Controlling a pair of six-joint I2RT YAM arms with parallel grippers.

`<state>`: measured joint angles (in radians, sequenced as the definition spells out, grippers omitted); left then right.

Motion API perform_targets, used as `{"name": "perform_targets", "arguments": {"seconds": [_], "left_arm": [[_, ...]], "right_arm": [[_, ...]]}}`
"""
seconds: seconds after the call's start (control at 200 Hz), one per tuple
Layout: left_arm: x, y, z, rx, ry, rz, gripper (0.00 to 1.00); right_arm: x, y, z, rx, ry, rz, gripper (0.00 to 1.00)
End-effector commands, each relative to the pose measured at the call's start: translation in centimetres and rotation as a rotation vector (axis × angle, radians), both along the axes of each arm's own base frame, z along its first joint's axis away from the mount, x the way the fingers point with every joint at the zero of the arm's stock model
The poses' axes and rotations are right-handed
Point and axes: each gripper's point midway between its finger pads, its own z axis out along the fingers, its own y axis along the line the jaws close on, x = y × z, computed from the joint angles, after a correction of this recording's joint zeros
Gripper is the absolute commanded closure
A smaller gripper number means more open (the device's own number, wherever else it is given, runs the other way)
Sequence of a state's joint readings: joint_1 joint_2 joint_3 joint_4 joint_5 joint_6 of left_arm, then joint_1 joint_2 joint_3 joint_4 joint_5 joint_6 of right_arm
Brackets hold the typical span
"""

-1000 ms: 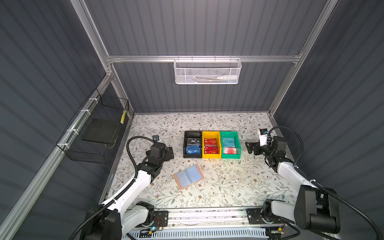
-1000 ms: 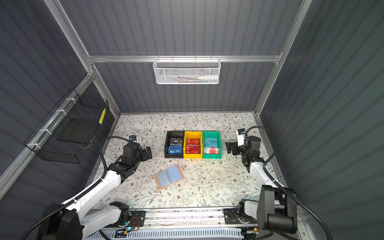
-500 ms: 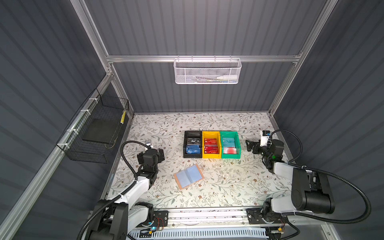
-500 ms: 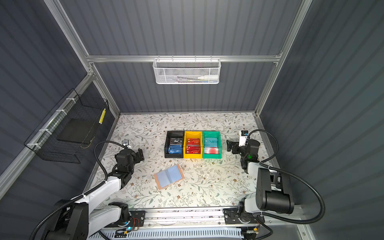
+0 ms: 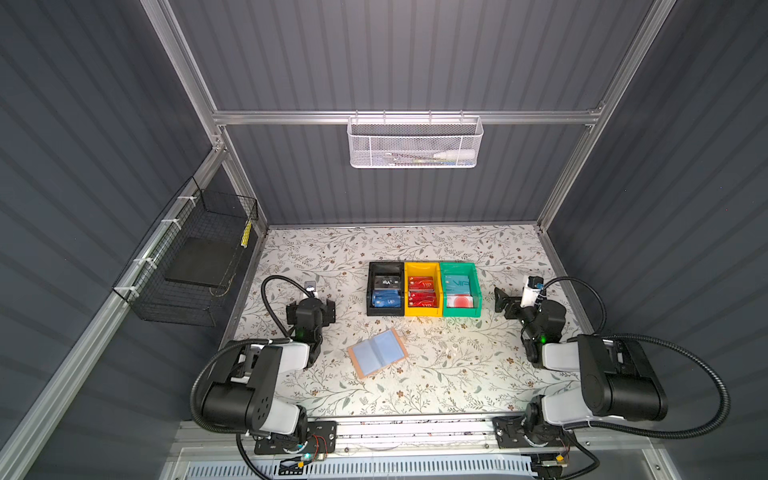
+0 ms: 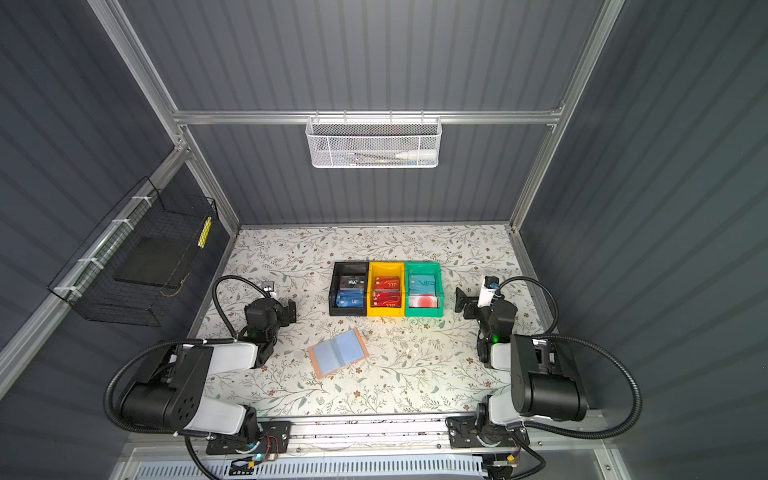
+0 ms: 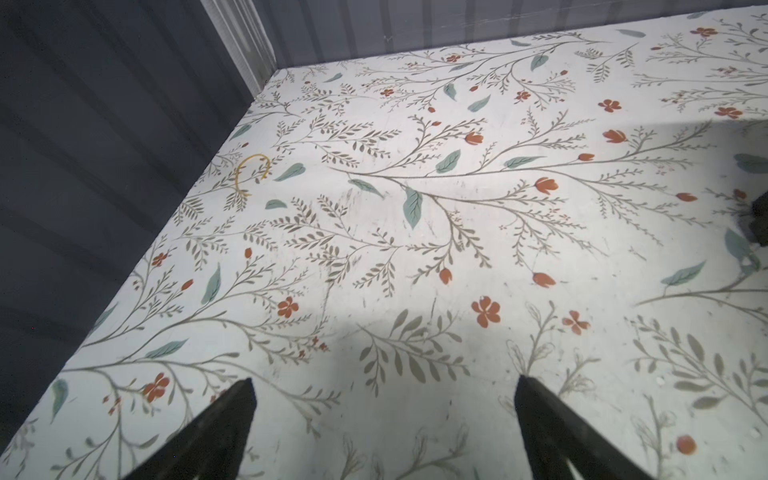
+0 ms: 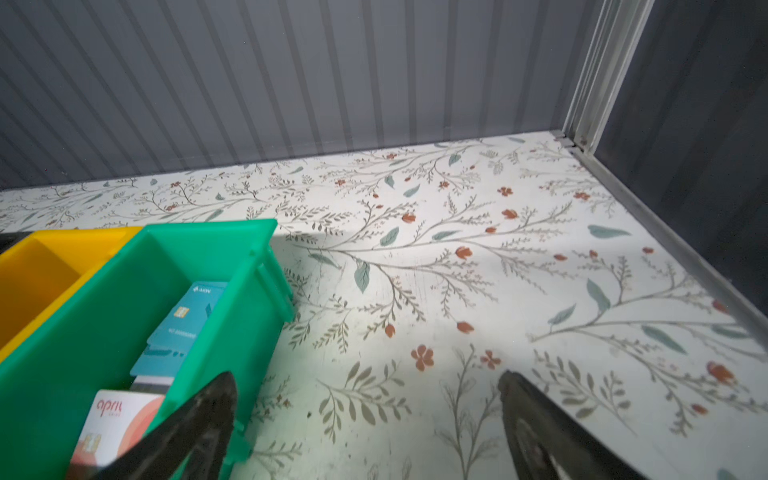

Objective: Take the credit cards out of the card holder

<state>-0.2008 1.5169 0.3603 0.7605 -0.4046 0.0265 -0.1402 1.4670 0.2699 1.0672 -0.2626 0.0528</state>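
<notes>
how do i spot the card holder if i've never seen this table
On the floral tabletop, find the black bin, yellow bin and green bin standing in a row. The card holder lies open and flat on the near side of them, touching none. Unlike the rigid bins, it is a tan booklet with bluish clear sleeves.

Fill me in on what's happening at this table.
Nothing is being handled right now. The card holder lies open on the table, with no cards showing in its sleeves. The cards sit in the black bin, yellow bin and green bin behind it. The left gripper and right gripper are open and empty, off to either side. The job looks done.
</notes>
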Motion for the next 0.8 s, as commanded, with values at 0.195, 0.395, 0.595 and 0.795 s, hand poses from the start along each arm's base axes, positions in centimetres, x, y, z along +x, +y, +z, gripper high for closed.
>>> {"name": "perform_targets", "arguments": {"seconds": [0.195,0.395,0.595,0.795], "left_arm": [[3.0,1.1,0.5,-0.041,-0.134,0.006,0.0],[4.1,1.5,-0.1,-0.047,-0.078,0.032,0.0],[4.1,1.5,-0.1,-0.047,-0.079,0.031,0.0],[4.1,1.5,-0.1,-0.047,-0.079,0.03,0.0]], "right_arm": [[0.6,-0.3,0.5,0.004,0.0,-0.019,0.01],[0.7,0.6,0.4,-0.006,0.011,0.04,0.01],[0.7,0.7,0.4,-0.007,0.013,0.041,0.01],[0.7,0.7,0.4,-0.006,0.013,0.042,0.01]]}}
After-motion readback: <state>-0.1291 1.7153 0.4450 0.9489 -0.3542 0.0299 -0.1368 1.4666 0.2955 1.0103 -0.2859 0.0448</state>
